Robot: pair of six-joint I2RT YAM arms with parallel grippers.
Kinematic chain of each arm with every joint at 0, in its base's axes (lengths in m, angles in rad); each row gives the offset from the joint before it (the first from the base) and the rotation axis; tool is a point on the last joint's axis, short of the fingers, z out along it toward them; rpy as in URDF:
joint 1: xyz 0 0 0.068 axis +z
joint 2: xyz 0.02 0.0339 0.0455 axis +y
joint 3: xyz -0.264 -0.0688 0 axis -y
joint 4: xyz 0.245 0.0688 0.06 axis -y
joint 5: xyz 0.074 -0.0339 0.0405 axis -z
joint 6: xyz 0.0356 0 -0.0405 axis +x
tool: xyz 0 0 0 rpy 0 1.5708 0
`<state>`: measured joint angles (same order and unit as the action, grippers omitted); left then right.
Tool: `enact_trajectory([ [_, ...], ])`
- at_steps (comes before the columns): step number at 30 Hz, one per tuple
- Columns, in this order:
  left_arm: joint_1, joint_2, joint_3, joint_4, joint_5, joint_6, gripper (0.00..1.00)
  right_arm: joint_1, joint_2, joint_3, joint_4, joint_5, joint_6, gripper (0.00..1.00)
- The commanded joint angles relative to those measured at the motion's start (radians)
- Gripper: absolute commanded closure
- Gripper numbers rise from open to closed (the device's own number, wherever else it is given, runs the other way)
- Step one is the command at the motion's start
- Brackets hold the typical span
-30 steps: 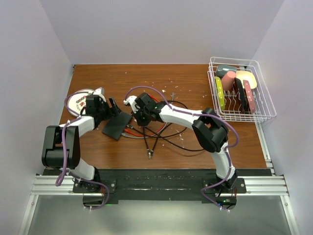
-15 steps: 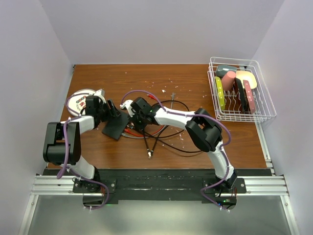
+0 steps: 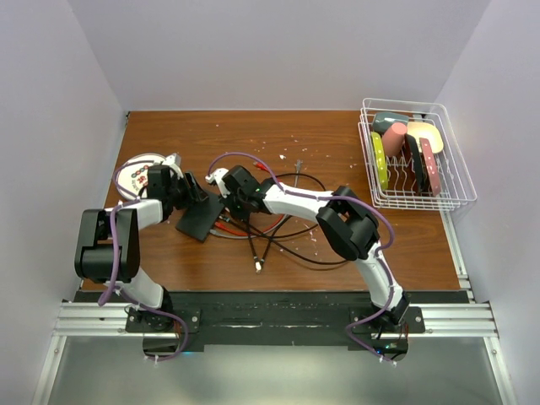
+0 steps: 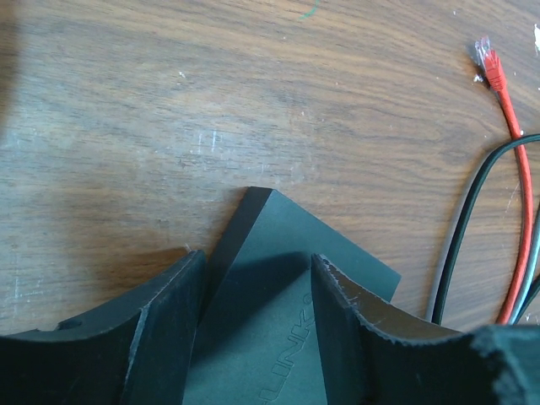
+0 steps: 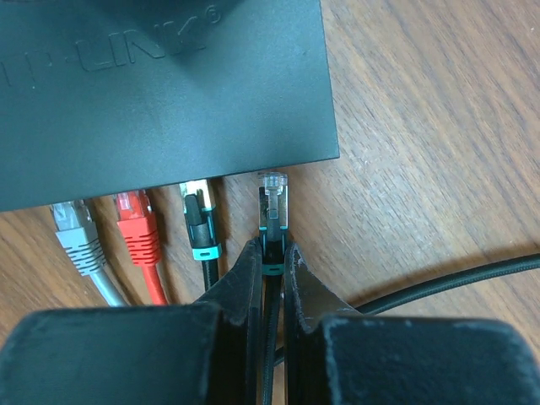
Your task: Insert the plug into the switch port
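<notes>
Briefly: wooden table (image 3: 186,261) speckled with pale crumbs; wire dish rack (image 3: 456,190) at the far right and a round white plate (image 3: 126,173) at the far left, only the rack well apart from the work. A loose tangle of black cables (image 3: 278,236) lies just right of the switch (image 5: 160,84), with a red cable (image 4: 506,110) among them. Three connectors sit side by side along the switch's near edge: grey connector (image 5: 76,224), red connector (image 5: 135,219), black connector (image 5: 198,219) with a teal boot. The right gripper (image 5: 272,249) is clenched on the plug (image 5: 272,198), pinching its boot; the clear tip points at the switch edge, just right of the black connector, near the corner and a hair short of it. The switch port itself is hidden under that edge. The left gripper (image 4: 253,270) straddles the switch's opposite corner, fingers (image 4: 160,321) apart; whether they press on it I cannot tell.
</notes>
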<state>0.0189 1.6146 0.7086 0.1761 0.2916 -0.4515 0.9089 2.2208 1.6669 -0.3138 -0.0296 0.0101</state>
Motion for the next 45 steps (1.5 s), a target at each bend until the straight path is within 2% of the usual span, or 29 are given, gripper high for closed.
enact_trajectory([
  [1, 0.004, 0.021, 0.006, 0.046, 0.046, 0.01, 0.44, 0.002, 0.011, 0.045, 0.002, 0.026, 0.016, 1.0],
  [33, 0.004, -0.001, 0.002, 0.072, 0.083, 0.007, 0.4, 0.021, 0.069, 0.126, -0.097, 0.002, 0.016, 1.0],
  [45, 0.001, -0.001, -0.004, 0.106, 0.136, 0.017, 0.4, 0.021, 0.122, 0.24, -0.171, 0.043, 0.037, 1.0],
])
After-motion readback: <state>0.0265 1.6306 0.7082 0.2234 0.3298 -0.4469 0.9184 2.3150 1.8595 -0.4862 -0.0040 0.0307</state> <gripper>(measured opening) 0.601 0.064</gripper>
